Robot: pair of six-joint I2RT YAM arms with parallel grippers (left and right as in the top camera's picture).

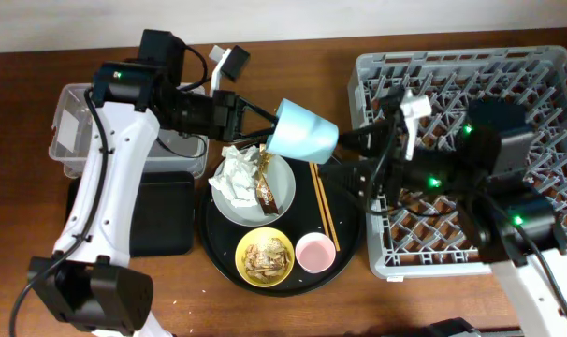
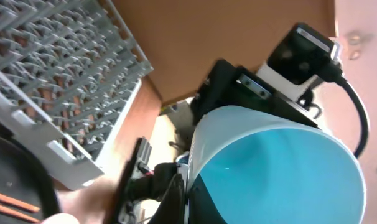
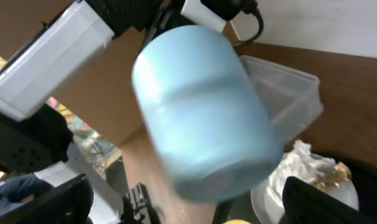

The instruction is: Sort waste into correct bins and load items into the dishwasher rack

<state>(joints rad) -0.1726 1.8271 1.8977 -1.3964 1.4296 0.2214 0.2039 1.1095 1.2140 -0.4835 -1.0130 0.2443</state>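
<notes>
My left gripper (image 1: 268,128) is shut on the rim of the light-blue cup (image 1: 303,132) and holds it tilted in the air over the far edge of the round black tray. In the left wrist view two fingers pinch the cup's wall (image 2: 275,168). My right gripper (image 1: 355,150) is open, just right of the cup and apart from it; the cup (image 3: 201,112) fills the view between its spread fingers (image 3: 188,208). The grey plate (image 1: 285,178) carries the tissue (image 1: 233,174) and the snack wrapper (image 1: 266,188). The yellow bowl (image 1: 285,267) holds food scraps (image 1: 265,255). The pink cup (image 1: 315,251) and the chopsticks (image 1: 323,201) lie on the tray.
The dishwasher rack (image 1: 480,84) stands at the right, under my right arm. The clear tub (image 1: 76,131) and the shallow black tray (image 1: 162,213) are at the left. The round black tray (image 1: 347,217) lies in the middle.
</notes>
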